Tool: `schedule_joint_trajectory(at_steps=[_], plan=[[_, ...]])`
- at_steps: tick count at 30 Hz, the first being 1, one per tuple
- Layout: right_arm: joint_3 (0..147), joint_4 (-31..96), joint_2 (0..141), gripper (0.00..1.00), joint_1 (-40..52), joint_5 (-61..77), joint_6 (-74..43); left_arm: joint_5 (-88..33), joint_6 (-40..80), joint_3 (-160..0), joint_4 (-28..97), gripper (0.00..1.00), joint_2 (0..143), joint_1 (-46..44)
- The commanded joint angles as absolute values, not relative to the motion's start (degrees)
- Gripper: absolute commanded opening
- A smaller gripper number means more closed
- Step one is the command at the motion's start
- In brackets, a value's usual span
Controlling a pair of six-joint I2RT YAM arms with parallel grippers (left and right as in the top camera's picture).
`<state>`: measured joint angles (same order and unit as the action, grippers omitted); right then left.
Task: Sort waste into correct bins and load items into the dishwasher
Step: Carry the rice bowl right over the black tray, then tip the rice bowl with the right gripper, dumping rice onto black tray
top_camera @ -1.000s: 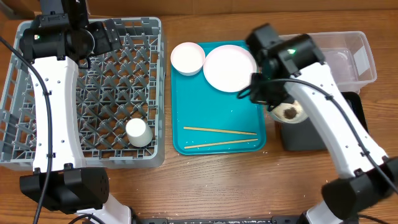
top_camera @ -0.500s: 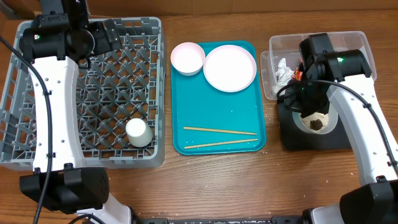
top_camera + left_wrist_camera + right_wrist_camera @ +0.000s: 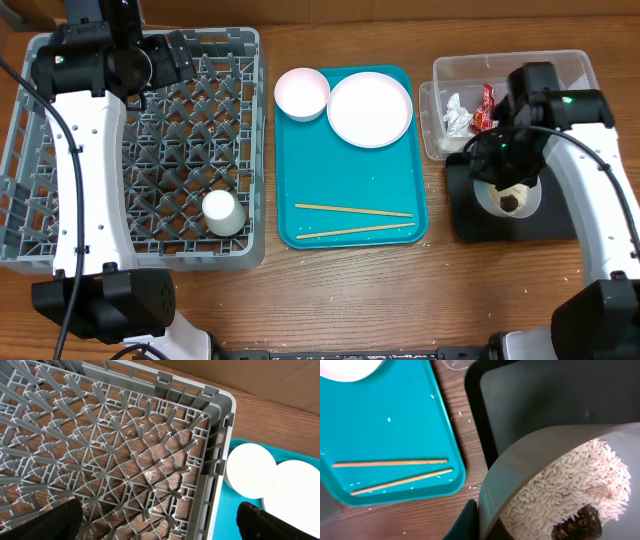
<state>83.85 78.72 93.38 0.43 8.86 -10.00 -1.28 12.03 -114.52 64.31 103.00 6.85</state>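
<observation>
Overhead cam, left side first: nothing had budged there over the last second. The grey dish rack (image 3: 252,130), all hard plastic lattice and stubby pegs, had the small white cup (image 3: 223,212) sitting near its front. The left gripper (image 3: 157,512) hung over the rack's back half, jaws wide apart with nothing between them.

Middle: the smooth teal tray (image 3: 350,170) carried the glossy pinkish-white bowl (image 3: 302,93), the round plate (image 3: 369,109) just beside it, and two thin wooden chopsticks (image 3: 355,211), plus a few stray grains.

The right side was where the action was. A second earlier the right arm was crossing the tray's edge with the pale grey-green bowl (image 3: 510,195). It had since swung clear, so the clear tub (image 3: 570,80) showed the crumpled napkin (image 3: 458,112) and the crinkly red wrapper (image 3: 486,103) inside.

The bowl now sat over the matte black tray (image 3: 465,225), with grainy white rice (image 3: 560,485) and a brown scrap (image 3: 577,522) heaped to one side. The right gripper (image 3: 500,172) looked clamped on its rim, with a finger showing on each side.

My read: paper and wrapper were sorted and the rice was lined up to be tipped into the black tray. The dishes on the teal tray hadn't gone to the rack yet.
</observation>
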Motion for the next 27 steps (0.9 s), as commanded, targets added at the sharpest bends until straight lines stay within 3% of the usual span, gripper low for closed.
schedule_joint_trajectory(at_steps=[1, 11, 27], plan=[[83.5, 78.3, 91.9, 0.04, -2.0, 14.3, -5.4, -1.1, 12.7, -114.5, 64.3, 1.00, 103.5, 7.1], [77.8, 73.3, 91.9, 0.04, -7.2, 24.5, 1.6, -1.1, 12.7, -114.5, 64.3, 1.00, 103.5, 7.0], [67.5, 61.1, 92.0, 0.04, -22.9, 55.5, 16.7, -1.1, 12.7, -114.5, 64.3, 1.00, 103.5, 7.1]])
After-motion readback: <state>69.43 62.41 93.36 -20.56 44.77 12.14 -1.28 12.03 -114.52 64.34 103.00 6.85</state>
